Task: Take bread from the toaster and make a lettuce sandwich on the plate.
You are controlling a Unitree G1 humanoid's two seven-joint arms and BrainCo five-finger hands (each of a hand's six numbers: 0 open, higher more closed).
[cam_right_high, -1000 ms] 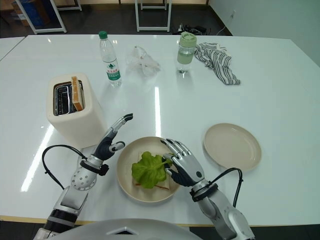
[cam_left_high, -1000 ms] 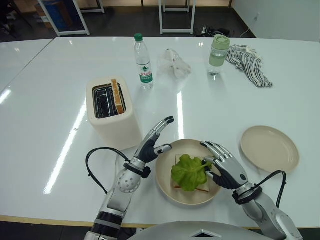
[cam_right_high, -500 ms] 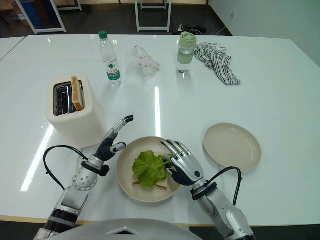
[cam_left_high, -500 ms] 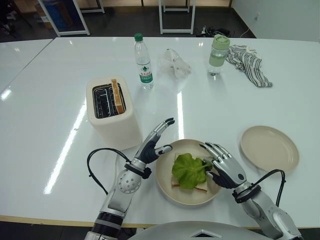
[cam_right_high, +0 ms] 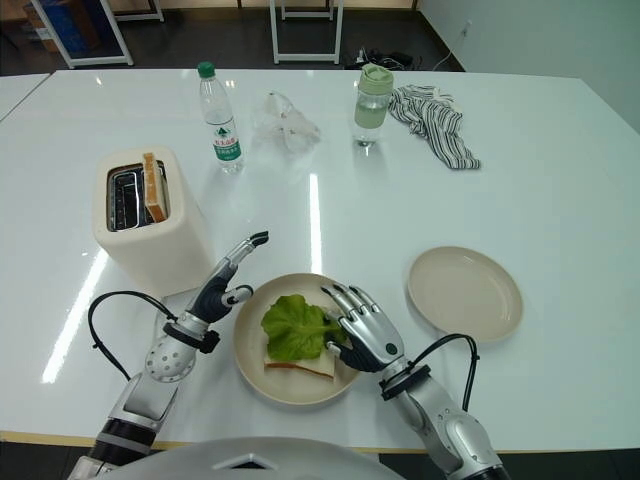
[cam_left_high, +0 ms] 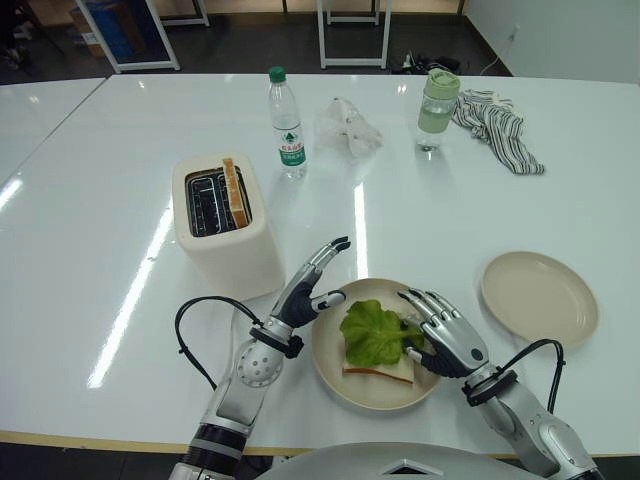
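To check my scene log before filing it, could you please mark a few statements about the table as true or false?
1. A bread slice stands in the toaster. True.
2. The lettuce lies in the toaster. False: it lies on bread on the plate.
3. The left hand holds bread. False: it is open, beside the plate's left rim.
4. The right hand is at the lettuce's right edge. True.

The right hand (cam_right_high: 362, 338) rests at the edge of the lettuce (cam_right_high: 292, 328) lying on bread (cam_right_high: 300, 363) on the plate (cam_right_high: 254, 374).
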